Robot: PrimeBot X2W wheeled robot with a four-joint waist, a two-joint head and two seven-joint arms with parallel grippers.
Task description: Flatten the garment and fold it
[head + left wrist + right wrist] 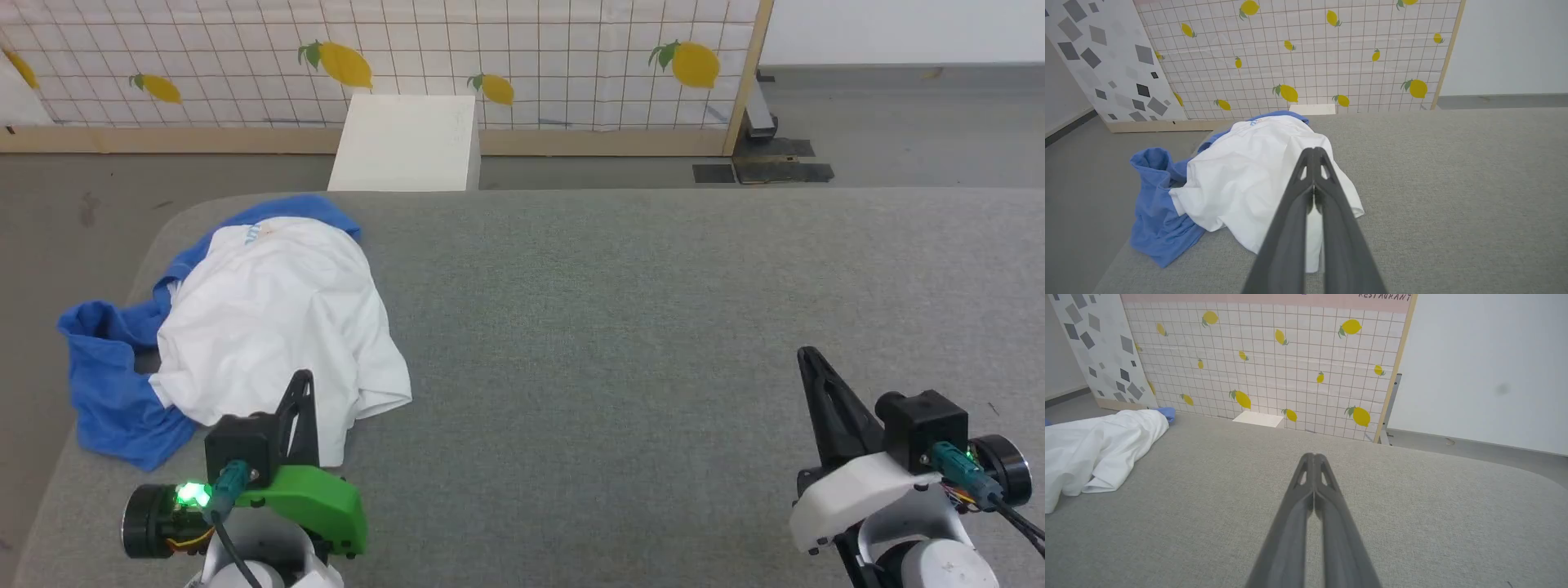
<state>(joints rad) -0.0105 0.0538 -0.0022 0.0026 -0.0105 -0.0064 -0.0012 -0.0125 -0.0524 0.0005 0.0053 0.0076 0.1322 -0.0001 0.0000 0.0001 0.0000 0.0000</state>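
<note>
The garment (pixel 269 318) lies crumpled at the left end of the grey surface, a white body bunched over blue sleeves, one blue sleeve hanging toward the left edge. The left wrist view shows it as a heap (pixel 1249 171) just beyond my fingers, and the right wrist view has its white part (pixel 1094 449) at the far left. My left gripper (pixel 303 377) is shut and empty, its tip over the near hem of the garment. Far to the right, my right gripper (pixel 807 354) is shut and empty above bare grey fabric.
The grey padded surface (pixel 653 327) stretches wide to the right of the garment; its rounded left corner is close to the blue sleeve. A white box (pixel 406 143) stands behind it against a lemon-print tiled screen (pixel 490 57). Grey floor lies beyond.
</note>
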